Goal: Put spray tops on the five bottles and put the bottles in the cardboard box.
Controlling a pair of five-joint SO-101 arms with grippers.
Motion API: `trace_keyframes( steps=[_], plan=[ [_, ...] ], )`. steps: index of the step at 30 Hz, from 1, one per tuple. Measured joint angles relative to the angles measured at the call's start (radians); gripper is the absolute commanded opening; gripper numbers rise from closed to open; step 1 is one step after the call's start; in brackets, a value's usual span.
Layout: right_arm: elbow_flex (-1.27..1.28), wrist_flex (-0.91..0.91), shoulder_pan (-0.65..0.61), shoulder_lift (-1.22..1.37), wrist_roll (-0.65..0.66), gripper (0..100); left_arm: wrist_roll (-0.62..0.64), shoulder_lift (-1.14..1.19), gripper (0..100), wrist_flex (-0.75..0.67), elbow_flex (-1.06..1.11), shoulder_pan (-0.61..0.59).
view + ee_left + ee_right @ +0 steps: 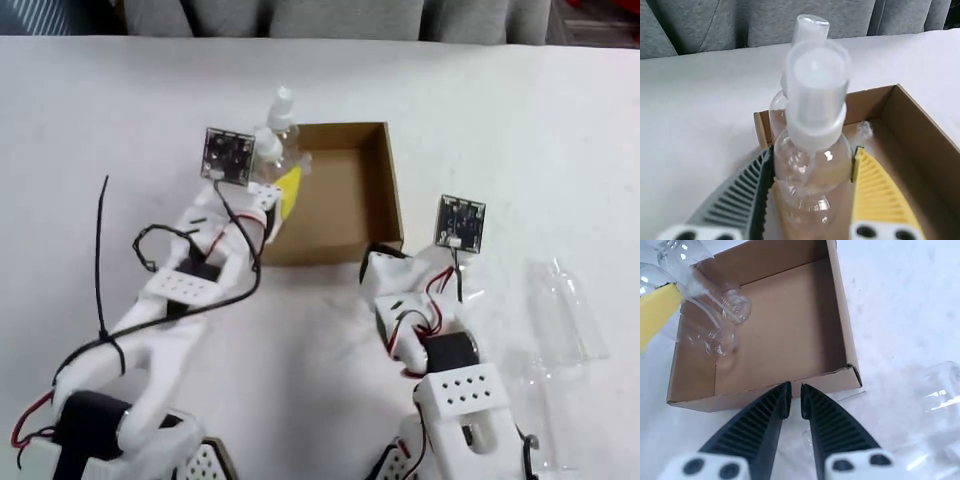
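Bottle (812, 172) with a white spray top (816, 85) is clamped in the left tool (814, 152): grey finger (740, 200) on one side of the clear body, yellow finger (875, 195) on the other, both tight against it. Left arm (170, 300) runs from the near left of the bench (500, 120) up to the left wall of the cardboard box (345, 205). Held bottle is at the box's far left corner.

Second bottle (777, 107), also capped with a spray top, stands right behind the held one. Touching or just beside it, can't tell which. In the right wrist view, both bottles have their clear bases down inside that same corner of the box, next to the left wall, with the bodies slanting up past the rim. Can't tell whether the held bottle's base rests on the box floor. In the high view both white tops show beyond the box's far left corner.

Right tool (795, 392) sits just outside the box's near wall, close to the near right corner, over the bench. Its black fingers (765, 415) are drawn together to a thin slit.

Right of that arm, clear bottles lie on their sides on the bench, well apart from the box.
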Motion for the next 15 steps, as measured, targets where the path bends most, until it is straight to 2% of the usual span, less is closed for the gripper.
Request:
trace_keyframes(
  steps=[15],
  plan=[
    [0.000, 0.000, 0.000, 0.000, 0.000, 1.7, -0.003, 0.138, 3, -0.118, -0.003, 0.000]
  ],
)
